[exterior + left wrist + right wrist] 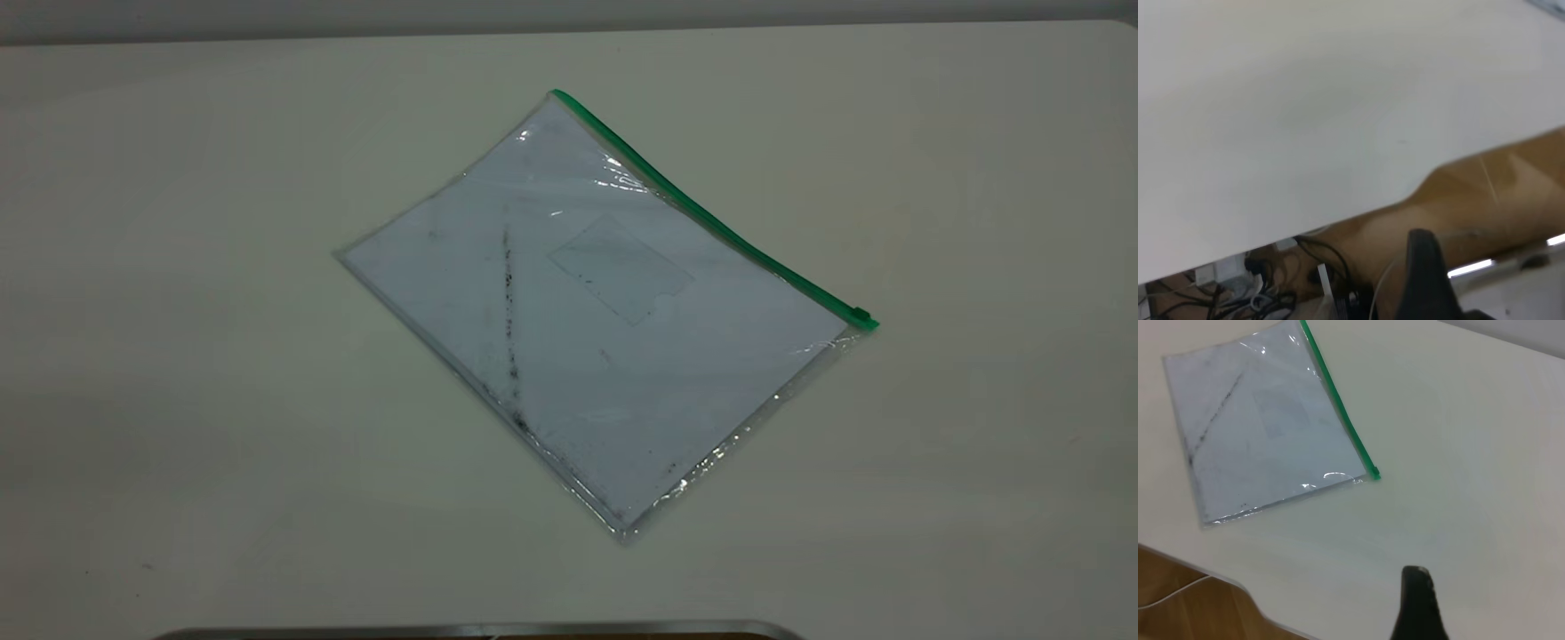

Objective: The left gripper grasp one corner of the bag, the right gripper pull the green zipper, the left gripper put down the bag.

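The bag point(596, 311) lies flat on the white table, turned diagonally, with a white sheet, a dark smudge line and a small pocket. The green zipper point(711, 213) runs along its far right long edge, with the slider tab point(861, 315) at the right-hand end. Neither gripper shows in the exterior view. The right wrist view shows the bag point(1265, 433), the zipper point(1338, 407) and the black tip of my right gripper point(1418, 600), well apart from the bag over bare table. The left wrist view shows only the tip of my left gripper point(1425, 280) past the table's edge.
A metal rim point(480, 629) runs along the table's front edge in the exterior view. The left wrist view shows the table edge point(1358, 217), brown floor and cables point(1271, 293) below it. Bare table surrounds the bag on all sides.
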You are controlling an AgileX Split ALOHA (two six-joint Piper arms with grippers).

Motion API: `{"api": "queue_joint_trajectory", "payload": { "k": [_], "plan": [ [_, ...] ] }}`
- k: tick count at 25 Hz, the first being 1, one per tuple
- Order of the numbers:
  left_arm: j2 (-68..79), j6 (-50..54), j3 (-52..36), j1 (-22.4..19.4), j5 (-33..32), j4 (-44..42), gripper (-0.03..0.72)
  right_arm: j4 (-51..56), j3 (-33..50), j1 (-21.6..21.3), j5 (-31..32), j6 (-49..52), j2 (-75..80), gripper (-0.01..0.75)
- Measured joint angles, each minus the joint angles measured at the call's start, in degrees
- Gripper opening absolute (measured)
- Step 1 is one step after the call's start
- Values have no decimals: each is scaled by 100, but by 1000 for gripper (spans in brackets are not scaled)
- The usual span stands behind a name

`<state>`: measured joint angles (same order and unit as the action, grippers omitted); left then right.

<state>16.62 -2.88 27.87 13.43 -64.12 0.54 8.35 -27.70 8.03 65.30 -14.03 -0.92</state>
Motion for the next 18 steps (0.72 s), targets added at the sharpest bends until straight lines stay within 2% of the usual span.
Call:
{"api": "queue_joint_trajectory", "payload": {
  "k": [4, 8, 11, 18],
  "plan": [
    [-414, 0, 0, -787, 4, 0, 588, 0, 0, 0, 0, 8, 0, 580],
    [-991, 86, 0, -1366, -1, -5, 588, 0, 0, 0, 0, 8, 0, 580],
    [-1435, 199, 0, -1519, -12, -5, 588, 0, 0, 0, 0, 8, 0, 580],
    [-1772, 234, 0, -1547, -61, 0, 588, 0, 0, 0, 0, 8, 0, 580]
  ]
}}
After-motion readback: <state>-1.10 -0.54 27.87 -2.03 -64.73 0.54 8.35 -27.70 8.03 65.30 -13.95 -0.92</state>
